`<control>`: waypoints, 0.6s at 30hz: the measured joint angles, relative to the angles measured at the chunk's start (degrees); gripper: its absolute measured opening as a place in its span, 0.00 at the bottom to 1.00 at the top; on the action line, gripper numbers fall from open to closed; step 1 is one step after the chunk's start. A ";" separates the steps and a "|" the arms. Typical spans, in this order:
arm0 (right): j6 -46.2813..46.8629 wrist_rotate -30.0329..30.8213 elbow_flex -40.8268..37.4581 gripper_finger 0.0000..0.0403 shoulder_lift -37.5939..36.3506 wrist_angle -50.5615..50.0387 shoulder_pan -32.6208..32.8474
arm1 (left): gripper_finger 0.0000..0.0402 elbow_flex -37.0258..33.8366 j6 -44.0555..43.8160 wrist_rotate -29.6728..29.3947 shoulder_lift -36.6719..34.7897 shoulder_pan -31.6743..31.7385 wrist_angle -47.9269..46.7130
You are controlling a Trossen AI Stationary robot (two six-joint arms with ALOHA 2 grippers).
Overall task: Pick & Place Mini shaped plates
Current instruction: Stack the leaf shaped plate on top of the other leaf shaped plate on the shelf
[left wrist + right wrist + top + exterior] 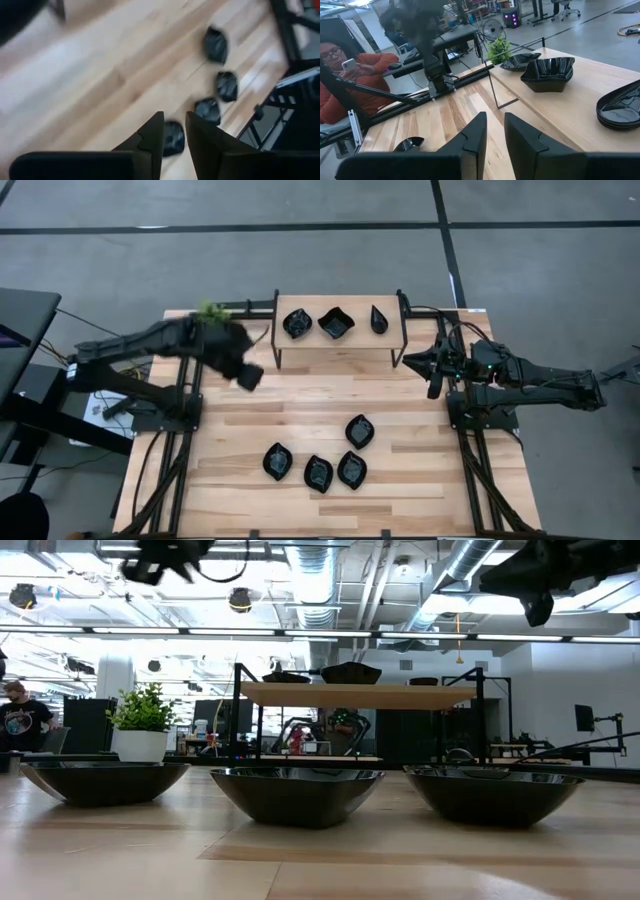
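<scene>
Four mini shaped plates, glossy and black, lie on the wooden table: one (360, 431) stands apart and three (277, 461) (318, 473) (352, 469) form a row near the front. More plates (297, 323) (336, 322) (379, 319) rest in three spots on a raised shelf (340, 348) at the far edge. My left gripper (250, 377) hangs blurred in the air, left of the shelf's near corner. Its fingers (175, 115) are open, with nothing between them, and the table plates (226, 85) lie below it. My right gripper (433, 388) waits open (495, 116) at the shelf's right end.
A small green plant (210, 310) stands at the far left corner beside the shelf. The shelf rests on thin black legs (492, 85). Bare wood (250, 420) lies between shelf and table plates. Beyond the table's left side a person (350, 80) holds a phone.
</scene>
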 joint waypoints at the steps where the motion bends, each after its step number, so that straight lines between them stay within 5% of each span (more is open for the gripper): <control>1: 0.00 0.01 0.00 0.16 -0.01 0.00 0.00 | 0.21 -2.17 -3.54 -1.22 -0.87 -2.71 0.35; 9: -0.02 0.01 -0.02 0.16 -0.02 0.00 0.00 | 0.32 -17.75 -26.46 -4.85 -2.05 -21.49 10.86; 18: -0.02 0.01 -0.02 0.16 0.00 0.13 0.00 | 0.50 -33.42 -41.16 -5.44 -1.63 -32.03 31.63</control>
